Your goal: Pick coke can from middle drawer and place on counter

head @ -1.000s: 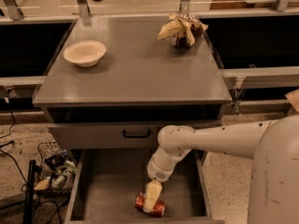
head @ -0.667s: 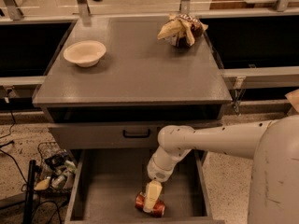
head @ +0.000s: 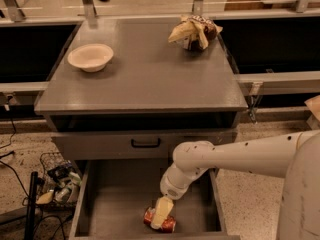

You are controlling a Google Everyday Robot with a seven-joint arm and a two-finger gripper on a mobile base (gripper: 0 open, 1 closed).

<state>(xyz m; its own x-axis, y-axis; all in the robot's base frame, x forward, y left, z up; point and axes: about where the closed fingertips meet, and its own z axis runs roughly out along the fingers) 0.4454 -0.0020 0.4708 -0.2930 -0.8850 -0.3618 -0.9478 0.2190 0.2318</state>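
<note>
**Gripper down on the coke can at the near edge of the open drawer**

The middle drawer (head: 117,204) is pulled out below the closed drawer front (head: 100,145) with its black handle (head: 145,143). Its low side walls run along the left and right, and its near edge meets the bottom of the view. The coke can (head: 170,226) lies on its side on the drawer floor, close to that near edge and a little right of centre. Bare floor lies to its left and on its far side; the right wall is nearer.

The gripper (head: 160,219) hangs from the white arm (head: 230,156), which reaches in from the right, and it sits right over the can's middle. Whether it is clamping the can cannot be told.

Compared with a second ago, the arm has shifted a little lower and the gripper has turned slightly, but gripper and can sit in much the same places.

The can's long axis runs roughly left to right, with the right end slightly nearer.

On the counter (head: 150,84) above, a pale bowl (head: 90,57) sits far left and a snack bag (head: 194,32) far right, with open surface between them.
</note>
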